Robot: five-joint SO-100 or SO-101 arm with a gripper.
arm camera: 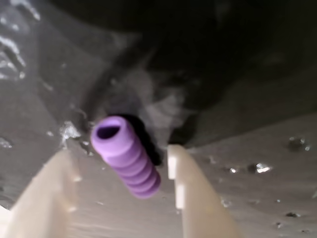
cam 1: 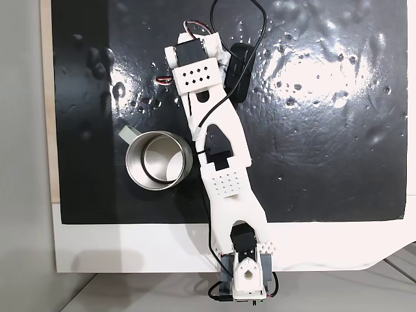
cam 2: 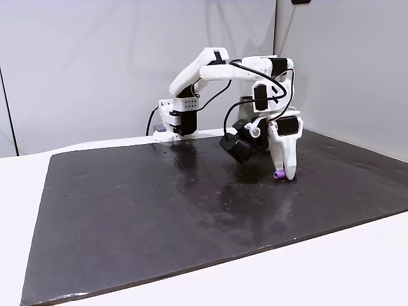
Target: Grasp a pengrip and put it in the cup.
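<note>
**Robot gripper straddles purple pengrip on black mat**

In the wrist view, the purple ribbed pengrip (arm camera: 126, 156) lies on the glossy black mat (arm camera: 257, 144) between the two pale fingers (arm camera: 190, 191) of the gripper (arm camera: 121, 171). Its hollow end faces the camera and its length slants between the tips. The jaws stand spread: a gap shows on each side of the tube, so the fingers are released rather than clamped, though the right-hand finger sits just beside the tube's lower end.

In a fixed view from the side, the white arm (cam 2: 210, 73) arches over from its base at the far edge of the mat (cam 2: 159, 217) and points the gripper (cam 2: 285, 175) straight down, tips at the surface, with the pengrip (cam 2: 278, 174) a small purple spot at their foot.

In a fixed view from above, the arm (cam 1: 218, 140) stretches across the mat (cam 1: 325, 162) from the white tabletop (cam 1: 130, 247). The silvery metal cup (cam 1: 156, 160) stands upright just left of the arm's middle, handle toward the upper left, well apart from where the gripper works.
</note>
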